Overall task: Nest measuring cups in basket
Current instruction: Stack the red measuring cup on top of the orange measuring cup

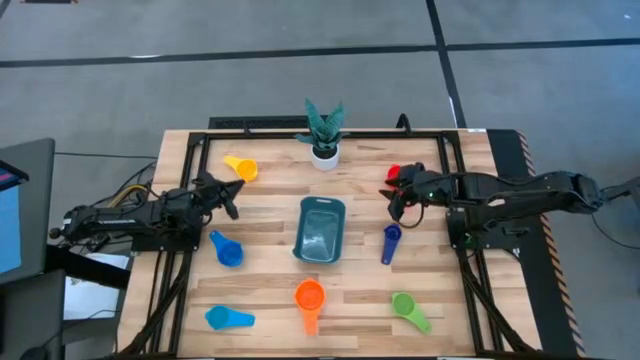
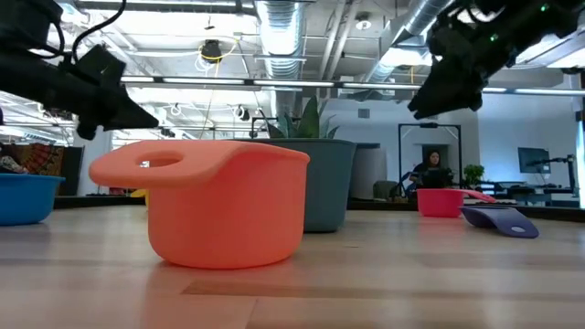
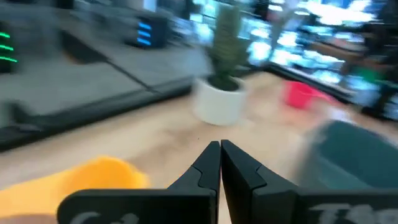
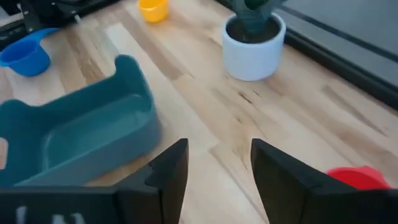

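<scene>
The dark teal basket (image 1: pixel 320 232) stands on its base mid-table. Around it lie the cups: yellow (image 1: pixel 241 167), red (image 1: pixel 394 173), dark blue (image 1: pixel 390 243), blue (image 1: pixel 227 250), light blue (image 1: pixel 228 318), orange (image 1: pixel 309 298) and green (image 1: pixel 409 308). My left gripper (image 1: pixel 232 195) hovers shut between the yellow and blue cups; its wrist view shows the shut fingers (image 3: pixel 219 155) beside the yellow cup (image 3: pixel 93 177). My right gripper (image 1: pixel 395 200) is open (image 4: pixel 217 162), above the table just near of the red cup (image 4: pixel 357 177), right of the basket (image 4: pixel 81 134).
A small white pot with a green plant (image 1: pixel 324 150) stands at the far edge behind the basket. A black frame rail (image 1: pixel 300 134) runs along the table's far and side edges. Bare wood shows between the basket and the near cups.
</scene>
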{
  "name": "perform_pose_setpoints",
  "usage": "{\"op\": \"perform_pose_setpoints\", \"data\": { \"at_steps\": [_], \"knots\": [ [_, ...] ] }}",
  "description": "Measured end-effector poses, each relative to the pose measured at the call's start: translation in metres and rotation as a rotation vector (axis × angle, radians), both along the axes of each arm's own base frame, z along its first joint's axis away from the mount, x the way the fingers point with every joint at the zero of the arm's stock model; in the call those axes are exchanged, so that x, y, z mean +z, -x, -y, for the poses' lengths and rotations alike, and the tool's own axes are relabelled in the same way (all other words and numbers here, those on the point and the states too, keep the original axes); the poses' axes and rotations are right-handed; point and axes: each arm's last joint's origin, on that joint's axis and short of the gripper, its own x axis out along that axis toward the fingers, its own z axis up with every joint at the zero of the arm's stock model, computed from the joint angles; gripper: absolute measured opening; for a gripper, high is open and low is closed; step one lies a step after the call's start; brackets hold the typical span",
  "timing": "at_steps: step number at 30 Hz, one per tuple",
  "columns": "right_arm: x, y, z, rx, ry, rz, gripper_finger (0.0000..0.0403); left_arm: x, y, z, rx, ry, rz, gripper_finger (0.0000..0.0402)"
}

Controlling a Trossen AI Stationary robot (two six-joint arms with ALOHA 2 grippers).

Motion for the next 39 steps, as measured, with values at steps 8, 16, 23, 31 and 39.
{"op": "perform_pose_setpoints", "data": {
  "at_steps": [8,16,23,31,39],
  "knots": [
    [0.011,-0.014,-0.032,0.016,0.065,0.136,0.0155,-0.003,-0.011,0.015,-0.209,0.095,-0.01,0.0],
    [0.002,-0.033,-0.06,0.075,0.087,0.179,0.0138,0.006,-0.025,0.041,-0.356,0.1,0.082,0.0035],
    [-0.011,-0.045,-0.086,0.037,0.163,0.204,0.0126,0.01,-0.038,0.075,-0.402,0.139,0.043,0.0077],
    [-0.013,-0.044,-0.094,-0.001,0.235,0.201,0.0118,0.033,-0.076,0.11,-0.309,0.067,-0.065,0.0083],
    [-0.019,-0.045,-0.094,0.097,0.223,0.132,0.0121,0.057,-0.108,0.129,-0.278,0.094,-0.067,0.0083]
  ]
}}
